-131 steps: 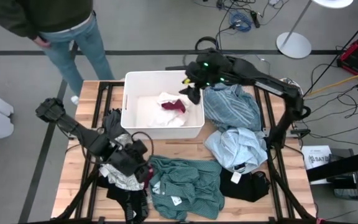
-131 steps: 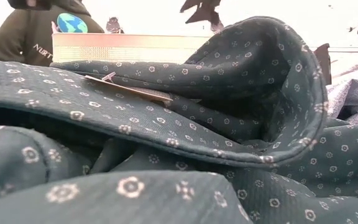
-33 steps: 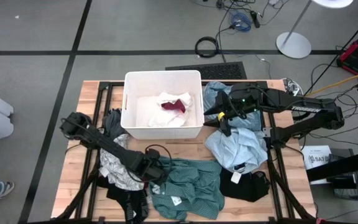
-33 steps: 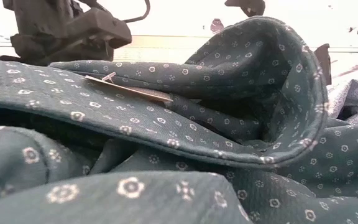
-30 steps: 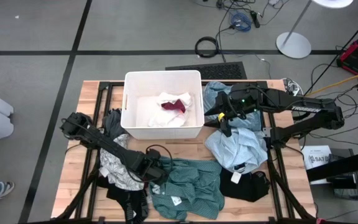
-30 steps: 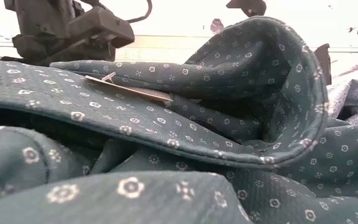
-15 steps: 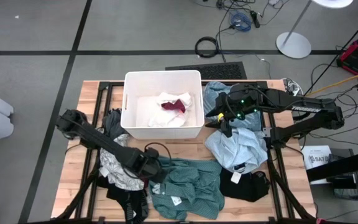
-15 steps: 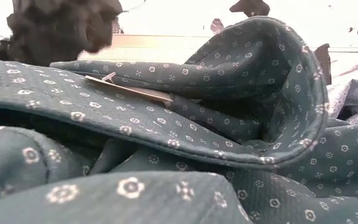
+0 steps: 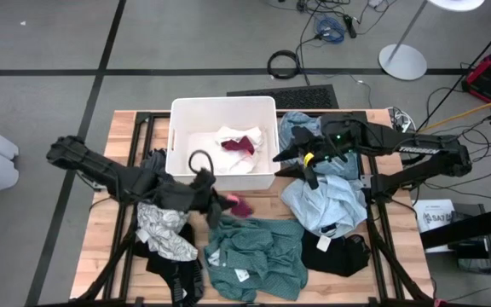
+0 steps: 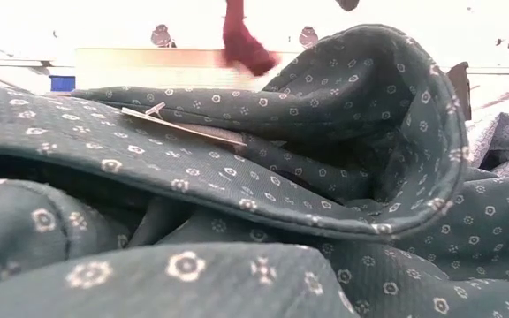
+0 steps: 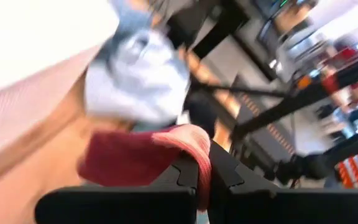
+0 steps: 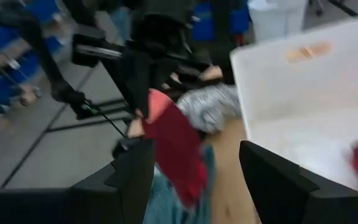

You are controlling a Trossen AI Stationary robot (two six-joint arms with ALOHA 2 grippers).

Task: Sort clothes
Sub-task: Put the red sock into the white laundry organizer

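Note:
My left gripper [image 9: 218,201] is shut on a dark red garment [image 9: 239,205], just in front of the white bin [image 9: 177,175] and above the teal-green garment [image 9: 254,254]. The red garment also shows in the low view [image 10: 241,40] and in the right wrist view [image 12: 176,146]. My right gripper [image 9: 301,166] is open and empty, by the bin's right wall, over the light blue garments [image 9: 326,203]. A black garment [image 9: 339,253] lies near right, and a white-grey patterned one [image 9: 164,232] near left. More dark red and white cloth [image 9: 235,143] lies in the bin. My left gripper pinches an upper edge of the dark red garment [image 11: 194,146] between its two shut fingers [image 11: 188,177]. The fingers come slanting from the table's left and above. The garment hangs slack below them [image 12: 185,174], lifted clear of the teal-green garment.
The teal-green garment fills the foreground of the low view [image 10: 237,221], a paper tag [image 10: 184,126] on it. A dark garment [image 9: 153,162] lies left of the bin. Cables and a lamp base [image 9: 402,61] are on the floor beyond the table.
My left gripper has risen from the left edge of the teal-green garment and gone toward the bin, drawing the dark red garment up and clear; it now hangs below the fingers. My right gripper has moved from over the bin's right part to just outside its right wall.

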